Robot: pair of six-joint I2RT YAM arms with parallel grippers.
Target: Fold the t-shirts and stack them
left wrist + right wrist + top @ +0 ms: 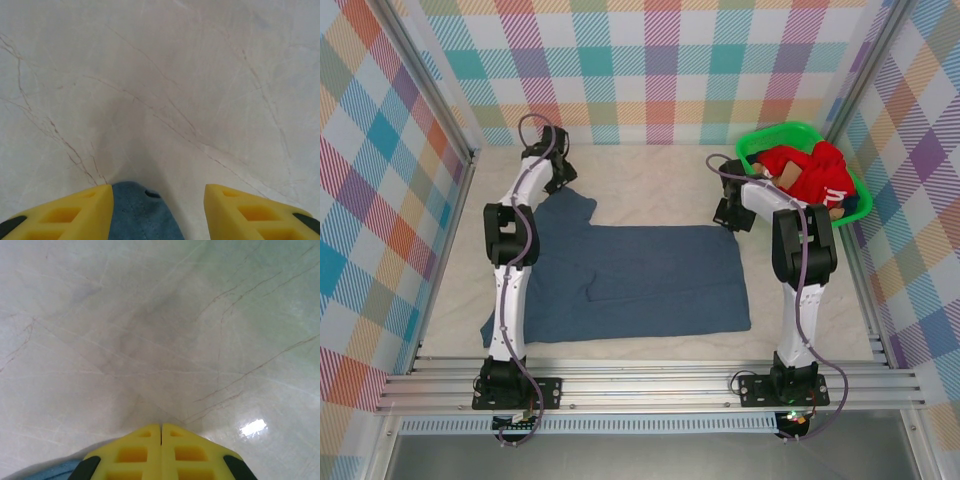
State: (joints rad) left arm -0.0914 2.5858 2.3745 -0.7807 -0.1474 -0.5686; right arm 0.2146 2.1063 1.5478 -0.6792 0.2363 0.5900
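The slate-blue t-shirt's far edge lies between the left gripper's parted fingers. The right gripper is clenched just beside its corner.

The pale, marble-veined tabletop is being enclosed on three sides by pastel plaid walls. Its near edge is being bordered by aluminium rails. A bright glare is being reflected off it.
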